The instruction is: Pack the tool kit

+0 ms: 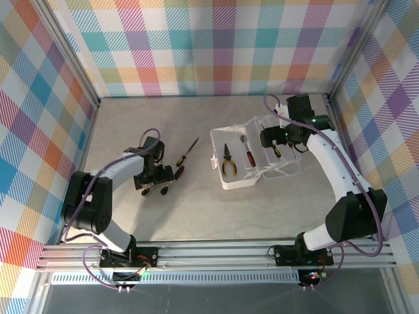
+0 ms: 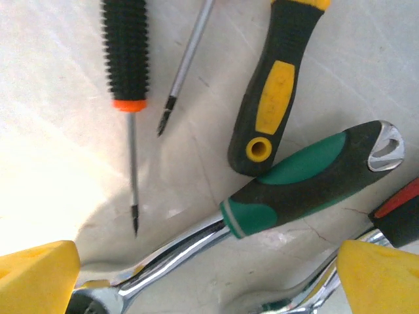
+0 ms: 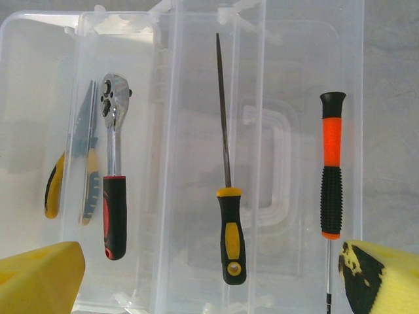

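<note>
Left gripper wide open, empty, over loose tools. 2 ratchets lie close together between its fingers; closing could snag both. Case mid-table, lid open. Right gripper above it, wide open, empty. 2 screwdrivers on the lid could spill.

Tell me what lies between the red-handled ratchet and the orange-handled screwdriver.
Right wrist view: a yellow-and-black-handled tool lies between the ratchet and the orange-handled screwdriver.

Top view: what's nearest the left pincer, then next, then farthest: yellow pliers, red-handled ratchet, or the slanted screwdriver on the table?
From the left pincer:
1. Screwdriver, on the table.
2. Yellow pliers, left in the case.
3. Red-handled ratchet, farther right inside.
</note>
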Robot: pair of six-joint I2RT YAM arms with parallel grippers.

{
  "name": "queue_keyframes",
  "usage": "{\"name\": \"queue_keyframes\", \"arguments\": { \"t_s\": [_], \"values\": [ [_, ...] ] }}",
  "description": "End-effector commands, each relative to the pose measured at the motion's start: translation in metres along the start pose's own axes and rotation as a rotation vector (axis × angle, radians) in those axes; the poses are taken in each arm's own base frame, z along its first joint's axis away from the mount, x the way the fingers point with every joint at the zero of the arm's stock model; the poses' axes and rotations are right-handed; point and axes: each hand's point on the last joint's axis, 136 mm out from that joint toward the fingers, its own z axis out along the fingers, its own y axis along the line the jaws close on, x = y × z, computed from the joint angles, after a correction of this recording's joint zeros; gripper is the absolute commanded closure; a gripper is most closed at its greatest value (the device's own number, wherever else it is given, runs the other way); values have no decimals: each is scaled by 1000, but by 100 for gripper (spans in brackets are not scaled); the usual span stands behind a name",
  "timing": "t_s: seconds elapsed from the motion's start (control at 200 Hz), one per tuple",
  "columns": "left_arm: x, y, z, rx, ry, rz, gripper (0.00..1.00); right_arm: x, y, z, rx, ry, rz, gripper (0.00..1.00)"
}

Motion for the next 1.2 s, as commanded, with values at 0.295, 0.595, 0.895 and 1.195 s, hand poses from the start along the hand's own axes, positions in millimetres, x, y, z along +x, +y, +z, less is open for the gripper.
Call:
{"name": "queue_keyframes", "arguments": {
  "t_s": [0.295,0.595,0.895,1.195],
  "values": [
    [9,7,-2,-2,4,-42,14,3,8,1,-35,-8,-2,1],
    [-4,-41,-44,14,-134,253,17,2,10,7,-46,5,2,1],
    [25,-43,-17,12,25,323,34,3,10,8,-45,10,4,1],
    [37,-29,4,-96,113,323,39,3,10,8,-44,12,4,1]
  ]
}}
